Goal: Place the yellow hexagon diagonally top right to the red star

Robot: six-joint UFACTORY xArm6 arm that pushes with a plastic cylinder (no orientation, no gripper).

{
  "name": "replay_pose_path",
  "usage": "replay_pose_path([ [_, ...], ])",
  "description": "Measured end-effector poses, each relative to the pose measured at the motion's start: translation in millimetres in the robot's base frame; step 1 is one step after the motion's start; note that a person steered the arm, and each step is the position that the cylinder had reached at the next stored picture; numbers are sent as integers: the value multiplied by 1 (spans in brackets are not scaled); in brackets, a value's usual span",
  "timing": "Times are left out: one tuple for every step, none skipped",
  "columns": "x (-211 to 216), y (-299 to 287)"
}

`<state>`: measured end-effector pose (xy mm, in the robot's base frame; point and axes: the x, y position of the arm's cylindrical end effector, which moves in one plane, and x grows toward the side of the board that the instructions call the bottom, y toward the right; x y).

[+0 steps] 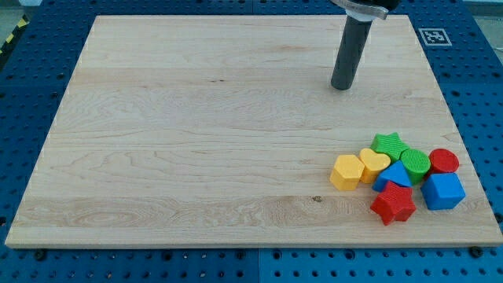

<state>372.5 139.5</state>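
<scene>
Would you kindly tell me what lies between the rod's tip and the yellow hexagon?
Nothing: in the camera view, bare board runs from my tip down to the yellow hexagon. The other blocks sit to the hexagon's right.

pale wooden board [196, 134], eight coloured blocks huddled at the view's bottom right, yellow hexagon [346, 172] leftmost, red star [393, 204] lowest
</scene>
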Motion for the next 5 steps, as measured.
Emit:
replay_pose_path([
  [2, 1],
  [5, 1],
  [24, 22],
  [44, 87],
  [73, 149],
])
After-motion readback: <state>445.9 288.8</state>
